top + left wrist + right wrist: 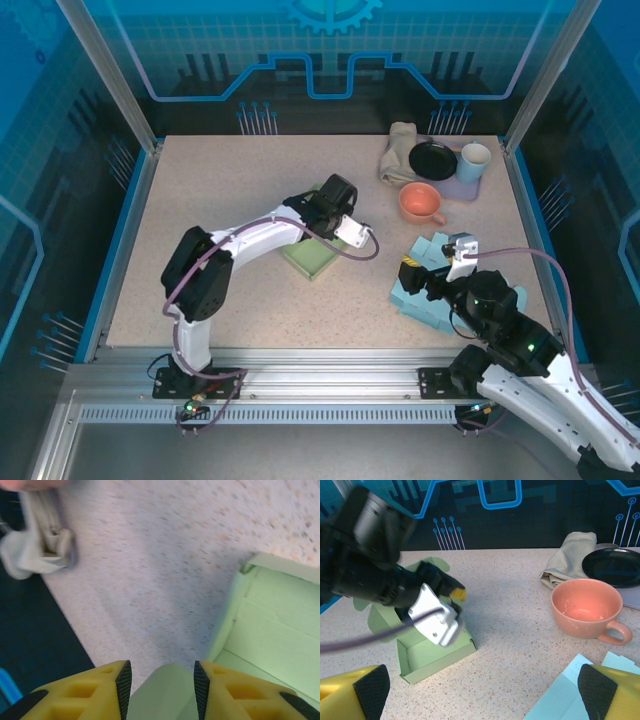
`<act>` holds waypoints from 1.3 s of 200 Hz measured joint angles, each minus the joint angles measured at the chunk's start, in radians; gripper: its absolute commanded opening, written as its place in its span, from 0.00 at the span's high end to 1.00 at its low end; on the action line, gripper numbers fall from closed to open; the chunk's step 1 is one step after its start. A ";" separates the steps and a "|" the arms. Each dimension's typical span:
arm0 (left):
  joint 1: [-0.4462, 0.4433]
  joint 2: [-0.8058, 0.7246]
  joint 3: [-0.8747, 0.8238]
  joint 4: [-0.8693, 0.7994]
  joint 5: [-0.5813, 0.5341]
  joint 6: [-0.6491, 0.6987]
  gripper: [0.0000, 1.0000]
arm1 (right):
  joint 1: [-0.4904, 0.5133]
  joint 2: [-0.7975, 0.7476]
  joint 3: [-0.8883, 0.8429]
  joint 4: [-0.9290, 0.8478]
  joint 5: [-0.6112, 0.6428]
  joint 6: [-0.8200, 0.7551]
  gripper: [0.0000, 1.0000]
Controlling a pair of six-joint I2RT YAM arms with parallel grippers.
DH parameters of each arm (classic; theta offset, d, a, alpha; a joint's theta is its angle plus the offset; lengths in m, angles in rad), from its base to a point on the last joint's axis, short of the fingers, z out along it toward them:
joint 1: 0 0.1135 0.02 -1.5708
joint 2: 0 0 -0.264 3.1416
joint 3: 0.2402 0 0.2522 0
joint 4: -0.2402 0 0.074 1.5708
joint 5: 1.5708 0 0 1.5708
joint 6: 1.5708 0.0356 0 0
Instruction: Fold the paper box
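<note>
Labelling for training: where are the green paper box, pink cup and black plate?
green paper box [426, 656], right wrist view, inner floor
pink cup [580, 626], right wrist view, front wall
black plate [433, 160], top external view, centre

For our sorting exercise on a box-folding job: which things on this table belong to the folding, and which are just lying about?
Belong to the job: green paper box; light blue paper box, probably.
Lying about: pink cup; black plate; pale blue cup; beige cloth.
</note>
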 measured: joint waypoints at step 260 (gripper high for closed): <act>0.039 -0.575 -0.747 0.342 -0.287 -1.845 0.46 | -0.026 0.211 -0.009 0.060 -0.054 0.003 0.00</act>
